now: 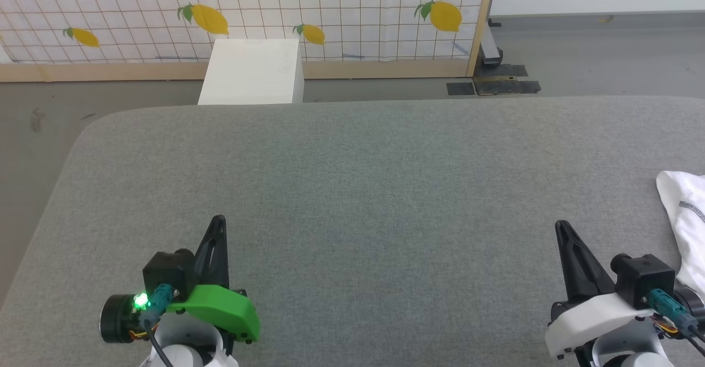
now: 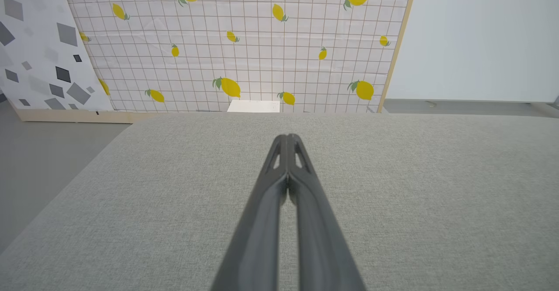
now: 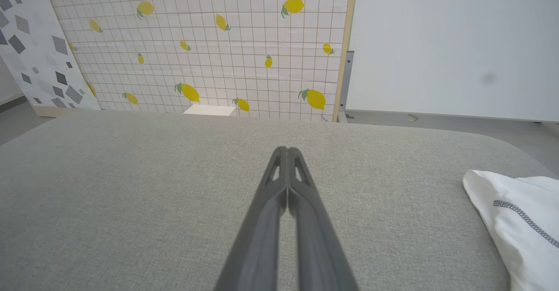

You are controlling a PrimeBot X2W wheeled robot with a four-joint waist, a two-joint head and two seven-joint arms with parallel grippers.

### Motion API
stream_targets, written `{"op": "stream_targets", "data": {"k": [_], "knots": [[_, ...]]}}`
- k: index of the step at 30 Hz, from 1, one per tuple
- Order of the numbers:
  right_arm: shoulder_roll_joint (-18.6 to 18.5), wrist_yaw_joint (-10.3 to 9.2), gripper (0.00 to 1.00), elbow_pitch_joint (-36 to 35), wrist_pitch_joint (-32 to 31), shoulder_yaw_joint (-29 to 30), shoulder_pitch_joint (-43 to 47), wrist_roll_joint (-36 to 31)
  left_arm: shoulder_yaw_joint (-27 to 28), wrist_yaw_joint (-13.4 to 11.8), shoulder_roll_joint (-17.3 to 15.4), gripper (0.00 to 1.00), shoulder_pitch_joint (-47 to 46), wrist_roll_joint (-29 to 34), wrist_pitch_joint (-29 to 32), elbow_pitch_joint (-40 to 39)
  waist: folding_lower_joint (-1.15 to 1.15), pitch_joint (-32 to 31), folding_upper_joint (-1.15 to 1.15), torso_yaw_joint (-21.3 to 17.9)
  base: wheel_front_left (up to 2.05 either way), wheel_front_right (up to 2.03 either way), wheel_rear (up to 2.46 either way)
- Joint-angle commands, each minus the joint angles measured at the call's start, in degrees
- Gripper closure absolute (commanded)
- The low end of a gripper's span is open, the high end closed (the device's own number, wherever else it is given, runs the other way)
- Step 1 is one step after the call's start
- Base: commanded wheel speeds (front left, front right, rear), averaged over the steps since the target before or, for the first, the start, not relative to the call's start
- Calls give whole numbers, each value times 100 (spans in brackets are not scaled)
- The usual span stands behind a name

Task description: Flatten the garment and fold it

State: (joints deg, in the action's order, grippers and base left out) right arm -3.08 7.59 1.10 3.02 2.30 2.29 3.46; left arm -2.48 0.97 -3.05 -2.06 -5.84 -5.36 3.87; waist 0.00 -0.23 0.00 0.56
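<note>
"RESTAURANT" atop the lemon panel

Right gripper rising from bottom centre, fingers pressed together at tips, nothing between them, above grey fabric surface. Garment bunched at lower right on surface, well apart from fingers; dark zigzag seam across it. Beyond far edge: lemon-print panel, white box at its foot, perhaps on floor

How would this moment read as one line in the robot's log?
stage: fold not begun | left fingers: shut, empty | right fingers: shut, empty | garment: untouched, far right
</note>
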Motion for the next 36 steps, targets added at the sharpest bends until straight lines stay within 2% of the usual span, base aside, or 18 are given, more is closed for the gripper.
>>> {"op": "stream_targets", "data": {"k": [1, 36], "knots": [[13, -6, 100, -38, -22, -24, -108, -86, 35, -33, 11, 100, 96, 70, 37, -47, 0, 1, 0, -2, 0, 0, 0], [19, -9, 100, -97, -250, -192, -206, -297, 208, -85, 16, 100, 186, 489, 443, -324, 0, 19, 0, -46, 0, 0, 0]]}}
